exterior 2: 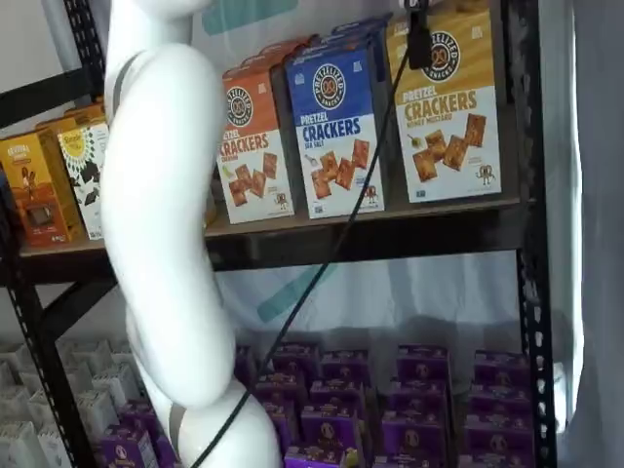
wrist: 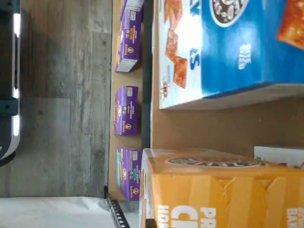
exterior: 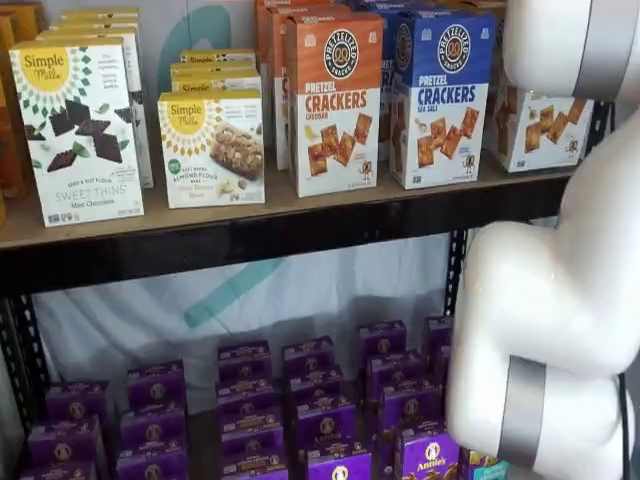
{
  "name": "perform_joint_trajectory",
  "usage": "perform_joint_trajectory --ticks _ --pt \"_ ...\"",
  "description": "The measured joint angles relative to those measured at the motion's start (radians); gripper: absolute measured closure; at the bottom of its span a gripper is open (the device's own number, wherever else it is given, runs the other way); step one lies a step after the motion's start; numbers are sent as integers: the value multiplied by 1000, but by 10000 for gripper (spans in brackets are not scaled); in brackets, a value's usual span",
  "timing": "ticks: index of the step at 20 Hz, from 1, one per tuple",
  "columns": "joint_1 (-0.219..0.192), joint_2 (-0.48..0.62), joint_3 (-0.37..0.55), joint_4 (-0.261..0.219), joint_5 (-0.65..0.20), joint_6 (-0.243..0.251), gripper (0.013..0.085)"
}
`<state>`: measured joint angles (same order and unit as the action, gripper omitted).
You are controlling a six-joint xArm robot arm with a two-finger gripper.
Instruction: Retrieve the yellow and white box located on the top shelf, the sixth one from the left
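Note:
The yellow and white box (exterior 2: pixel 444 127) stands at the right end of the top shelf (exterior 2: pixel 390 229), its base on the board. My gripper (exterior 2: pixel 419 57) hangs from the picture's upper edge with a cable beside it. One black finger lies on the box's front face near its top, so the gripper is shut on the box. In a shelf view only the box's white lower part (exterior: pixel 540 130) shows, behind my white arm (exterior: pixel 550 300). The wrist view shows the box's yellow top flap (wrist: pixel 223 194) close up.
A blue Pretzel Crackers box (exterior 2: pixel 336 127) stands close to the left of the held one, then an orange-topped one (exterior 2: pixel 252 146). The black rack post (exterior 2: pixel 526 244) rises just right of it. Simple Mills boxes (exterior: pixel 205 145) fill the shelf's left. Small purple boxes (exterior: pixel 250 400) sit below.

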<state>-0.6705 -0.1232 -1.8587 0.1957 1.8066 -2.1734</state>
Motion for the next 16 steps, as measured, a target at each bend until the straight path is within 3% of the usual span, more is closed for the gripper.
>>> perform_joint_trajectory --ticks 16 --pt "-65 -249 204 -16 76 -62 410"
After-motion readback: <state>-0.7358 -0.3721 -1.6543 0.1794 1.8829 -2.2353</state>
